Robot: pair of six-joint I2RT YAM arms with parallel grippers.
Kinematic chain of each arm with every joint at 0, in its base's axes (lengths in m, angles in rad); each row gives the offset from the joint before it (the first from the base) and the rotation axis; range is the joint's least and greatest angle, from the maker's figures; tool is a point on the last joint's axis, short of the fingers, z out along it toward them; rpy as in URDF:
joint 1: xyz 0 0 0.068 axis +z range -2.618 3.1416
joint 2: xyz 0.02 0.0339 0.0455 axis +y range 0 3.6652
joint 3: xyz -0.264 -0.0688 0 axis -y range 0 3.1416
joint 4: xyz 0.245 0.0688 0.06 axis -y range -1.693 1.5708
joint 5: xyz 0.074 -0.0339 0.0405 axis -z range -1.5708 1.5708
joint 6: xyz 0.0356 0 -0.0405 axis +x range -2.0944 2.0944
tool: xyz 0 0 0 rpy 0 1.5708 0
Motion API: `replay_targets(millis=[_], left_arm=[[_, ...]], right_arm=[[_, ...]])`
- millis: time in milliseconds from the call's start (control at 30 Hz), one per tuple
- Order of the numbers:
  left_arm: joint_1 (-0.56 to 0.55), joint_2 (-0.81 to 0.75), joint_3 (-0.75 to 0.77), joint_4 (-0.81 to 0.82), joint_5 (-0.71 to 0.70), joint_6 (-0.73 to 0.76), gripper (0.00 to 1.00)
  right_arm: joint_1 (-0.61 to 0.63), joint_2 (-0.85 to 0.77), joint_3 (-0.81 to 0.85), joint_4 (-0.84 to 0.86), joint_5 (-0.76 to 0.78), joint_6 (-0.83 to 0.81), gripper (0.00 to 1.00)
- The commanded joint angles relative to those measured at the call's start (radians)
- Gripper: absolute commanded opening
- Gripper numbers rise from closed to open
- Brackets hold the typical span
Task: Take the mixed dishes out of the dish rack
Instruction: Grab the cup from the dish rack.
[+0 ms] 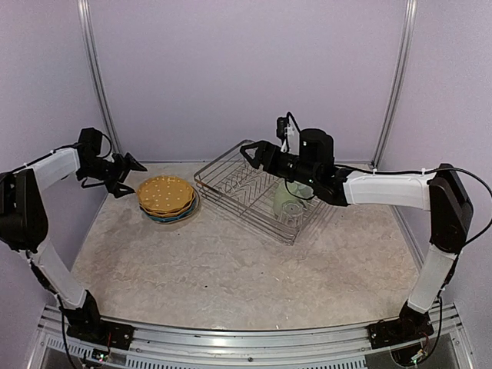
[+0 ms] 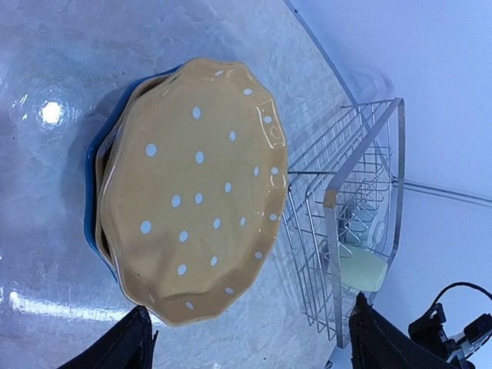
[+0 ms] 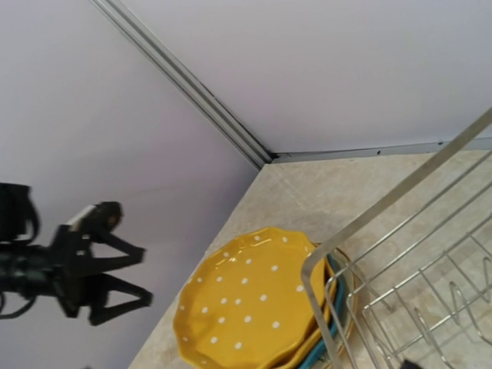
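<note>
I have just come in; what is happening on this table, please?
Two robot arms are unloading a wire dish rack. Plates lie stacked on the table beside it, an orange dotted plate on top; a pale green mug sits in the rack. The left end effector hangs open next to the stack, and the right end effector is open over the rack. Neither holds anything.

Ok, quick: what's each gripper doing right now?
Left gripper: open, holding nothing.
Right gripper: looks open, holding nothing.
</note>
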Motion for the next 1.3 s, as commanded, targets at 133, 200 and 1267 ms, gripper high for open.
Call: replay_targets(millis=[133, 200, 1267], left_arm=[[-0.060, -0.200, -0.065, 0.130, -0.071, 0.059, 0.83], [-0.088, -0.245, -0.077, 0.162, -0.064, 0.086, 0.83], [-0.301, -0.411, -0.152, 0.299, -0.032, 0.214, 0.82]], right_arm=[[-0.004, -0.040, -0.011, -0.050, 0.027, -0.036, 0.83], [-0.004, -0.048, 0.006, -0.101, 0.051, -0.078, 0.83], [-0.083, 0.268, 0.579, -1.138, 0.586, -0.432, 1.00]])
